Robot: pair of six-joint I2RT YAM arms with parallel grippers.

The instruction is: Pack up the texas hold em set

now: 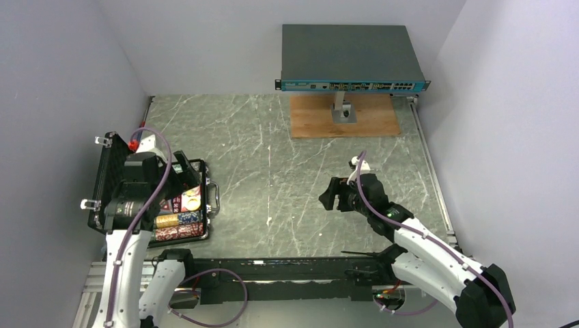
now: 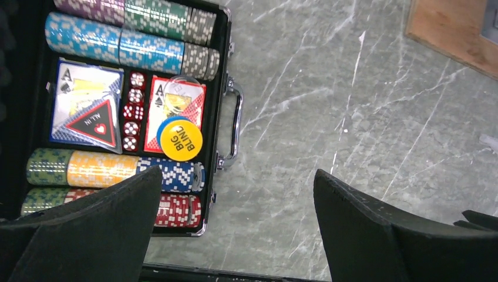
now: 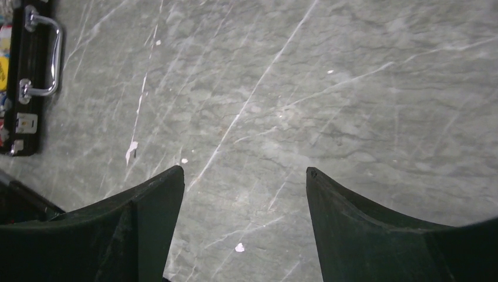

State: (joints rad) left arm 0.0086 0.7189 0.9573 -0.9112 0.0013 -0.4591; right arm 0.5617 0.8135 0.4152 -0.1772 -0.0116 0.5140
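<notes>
The black briefcase [image 1: 210,179] lies open at the table's left with its lid [image 1: 106,179] raised toward the wall. In the left wrist view its wall [image 2: 215,117] encloses rows of multicoloured chips [image 2: 120,50], two card boxes [image 2: 176,97], red dice [image 2: 134,111], a red triangular token [image 2: 94,123] and a yellow disc [image 2: 181,140] stacked on a blue one. The silver handle [image 2: 235,123] faces the open table. My left gripper [image 2: 236,173] is open and empty above the case's near right corner. My right gripper [image 3: 244,170] is open and empty over bare table mid-right, also seen from above [image 1: 329,195].
A big grey network switch [image 1: 351,58] stands on a post over a wooden board [image 1: 345,116] at the back. White walls close in left, back and right. A small red cap on my left arm shows near the lid. The case handle shows in the right wrist view [image 3: 44,56].
</notes>
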